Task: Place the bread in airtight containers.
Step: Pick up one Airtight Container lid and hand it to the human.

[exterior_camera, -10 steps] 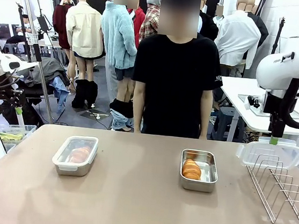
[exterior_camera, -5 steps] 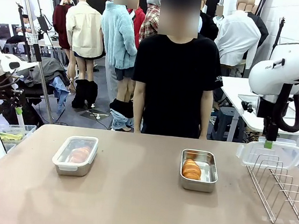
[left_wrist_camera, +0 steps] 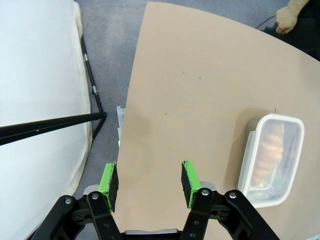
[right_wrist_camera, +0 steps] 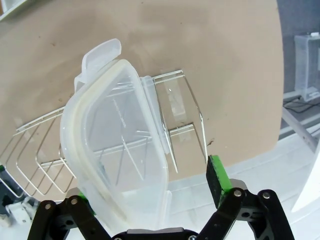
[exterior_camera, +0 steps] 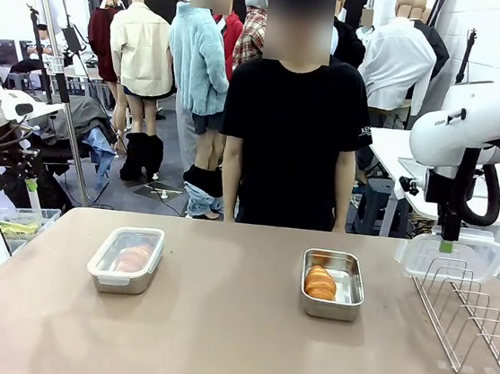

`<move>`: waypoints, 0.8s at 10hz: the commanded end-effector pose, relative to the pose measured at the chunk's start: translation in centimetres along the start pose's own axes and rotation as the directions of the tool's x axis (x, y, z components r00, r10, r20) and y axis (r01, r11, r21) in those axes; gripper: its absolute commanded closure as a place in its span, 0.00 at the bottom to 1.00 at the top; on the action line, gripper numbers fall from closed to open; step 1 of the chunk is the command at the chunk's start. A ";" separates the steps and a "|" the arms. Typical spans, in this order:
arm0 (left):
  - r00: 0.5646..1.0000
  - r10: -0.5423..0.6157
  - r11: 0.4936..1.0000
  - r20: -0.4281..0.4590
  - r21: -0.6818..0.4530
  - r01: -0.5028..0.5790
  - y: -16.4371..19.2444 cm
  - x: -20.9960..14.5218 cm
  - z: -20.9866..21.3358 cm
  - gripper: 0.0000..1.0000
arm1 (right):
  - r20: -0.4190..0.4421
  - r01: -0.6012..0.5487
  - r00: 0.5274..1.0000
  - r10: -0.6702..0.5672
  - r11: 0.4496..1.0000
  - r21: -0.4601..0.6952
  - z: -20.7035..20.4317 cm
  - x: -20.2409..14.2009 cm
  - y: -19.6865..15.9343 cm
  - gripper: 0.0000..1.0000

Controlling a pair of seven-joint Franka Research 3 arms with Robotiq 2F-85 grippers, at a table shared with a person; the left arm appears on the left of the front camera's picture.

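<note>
At the far left our left hand (left_wrist_camera: 148,182) hangs above the edge of the worktop (exterior_camera: 214,345), fingers spread wide with nothing between them. Next comes the left container (exterior_camera: 125,259), already closed under its clear lid, with a roll (exterior_camera: 134,257) visible through it; that half of the job looks finished. Right of centre the right container (exterior_camera: 332,284) sits open with the second roll (exterior_camera: 319,282) lying inside, so we judge the bread is placed and only the sealing remains. Farther right, the spare lid (exterior_camera: 451,259) leans on the wire rack (exterior_camera: 471,311). Our right hand (right_wrist_camera: 150,195) is open around that lid, one rim between the fingers, not yet closed. What is left: grip the lid, carry it over, press it on.
</note>
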State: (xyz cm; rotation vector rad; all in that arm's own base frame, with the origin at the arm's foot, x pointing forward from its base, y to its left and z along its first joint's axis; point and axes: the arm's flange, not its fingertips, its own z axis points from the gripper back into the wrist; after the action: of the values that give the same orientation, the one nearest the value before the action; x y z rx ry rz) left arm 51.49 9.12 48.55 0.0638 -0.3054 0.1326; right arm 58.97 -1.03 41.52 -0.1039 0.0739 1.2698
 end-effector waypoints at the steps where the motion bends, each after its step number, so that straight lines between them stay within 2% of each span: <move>1: 1.000 0.016 1.000 0.002 0.020 -0.016 -0.1 0.0 0.1 0.33 | -0.024 -0.009 1.000 0.009 1.000 -0.007 -0.1 0.3 -0.5 0.05; 5: 1.000 0.016 1.000 0.002 0.020 -0.016 -0.1 0.0 0.1 0.33 | -0.034 -0.017 0.999 0.017 1.000 -0.005 0.2 0.1 -0.3 0.83; 6: 1.000 0.016 1.000 0.002 0.020 -0.016 -0.1 0.0 0.1 0.33 | -0.038 -0.014 0.999 0.014 1.000 -0.005 0.2 0.1 -0.3 1.00; 8: 1.000 0.016 1.000 0.002 0.020 -0.016 -0.1 0.0 0.1 0.33 | -0.043 -0.014 0.999 0.013 1.000 -0.007 0.4 0.0 -0.3 1.00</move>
State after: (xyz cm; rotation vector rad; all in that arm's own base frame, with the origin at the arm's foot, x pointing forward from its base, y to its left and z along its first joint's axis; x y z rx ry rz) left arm 51.49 9.12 48.55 0.0638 -0.3054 0.1326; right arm 59.16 -0.91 41.55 -0.1088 0.0771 1.2780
